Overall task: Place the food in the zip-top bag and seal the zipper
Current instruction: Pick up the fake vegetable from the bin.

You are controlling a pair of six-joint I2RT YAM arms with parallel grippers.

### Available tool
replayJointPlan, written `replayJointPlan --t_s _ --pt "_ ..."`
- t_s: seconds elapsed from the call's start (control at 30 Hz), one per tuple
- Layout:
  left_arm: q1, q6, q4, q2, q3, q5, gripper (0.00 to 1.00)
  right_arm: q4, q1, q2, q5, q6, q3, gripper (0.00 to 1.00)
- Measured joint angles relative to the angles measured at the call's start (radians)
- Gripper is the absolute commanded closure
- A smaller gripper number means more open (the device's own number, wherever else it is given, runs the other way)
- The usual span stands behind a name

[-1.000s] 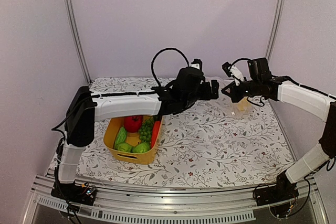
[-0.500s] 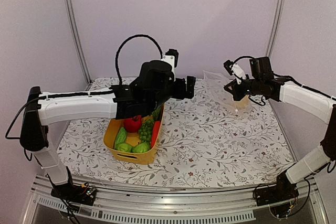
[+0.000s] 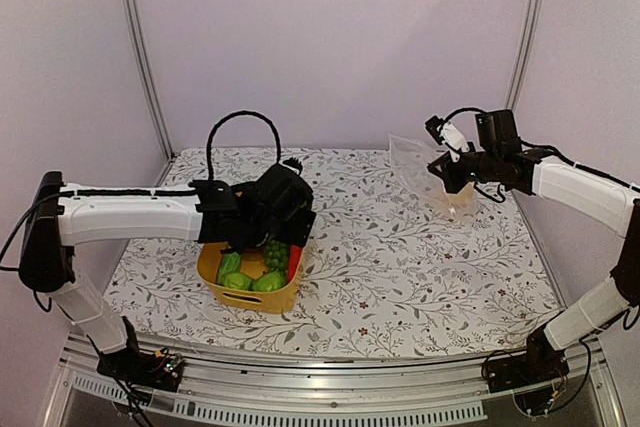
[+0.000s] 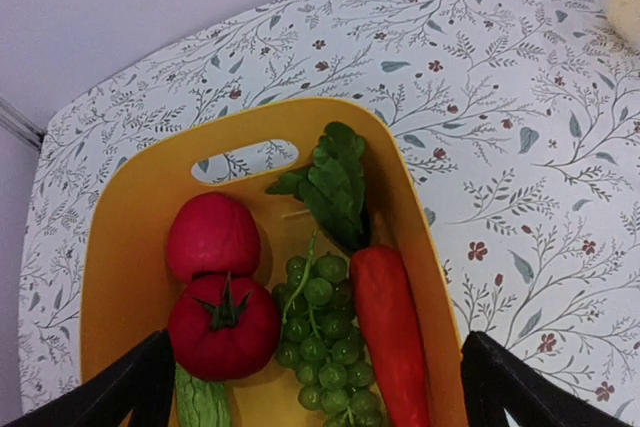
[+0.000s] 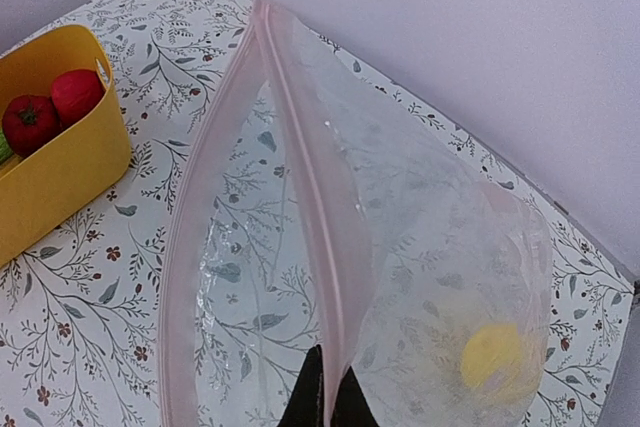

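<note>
Left gripper [image 4: 315, 397], jaws spread wide, hangs above the yellow basket [image 4: 120, 237] holding tomato [image 4: 224, 325], grapes [image 4: 320, 337] and carrot [image 4: 390, 337], likely choosing one. Right gripper [image 5: 325, 402] is clamped on the zipper [image 5: 300, 147], holding the zip-top bag [image 5: 420, 247] open to receive food; a lemon [image 5: 492, 357] lies inside.

- The desk [image 3: 420, 267] is white, with little leaves and flowers drawn all over it.
- A yellow basket [image 3: 255, 300] sits on the desk in the lower left of the top view, near the front edge.
- A clear zip-top bag [image 3: 412, 159] is in the upper right, over the back of the desk. I cannot tell if its bottom touches the desk.
- The yellow basket and the zip-top bag are well apart.
</note>
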Motion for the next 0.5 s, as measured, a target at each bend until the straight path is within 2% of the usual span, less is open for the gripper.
replayJointPlan --t_s 0.2,0.5 --pt "0.047 -0.023 -0.111 -0.021 -0.027 0.009 0.00 0.000 0.000 0.000 0.002 -0.001 0.000 1.00" --pt "0.186 -0.071 -0.205 -0.021 -0.027 0.076 0.06 0.001 0.000 0.000 0.002 -0.011 -0.002 1.00"
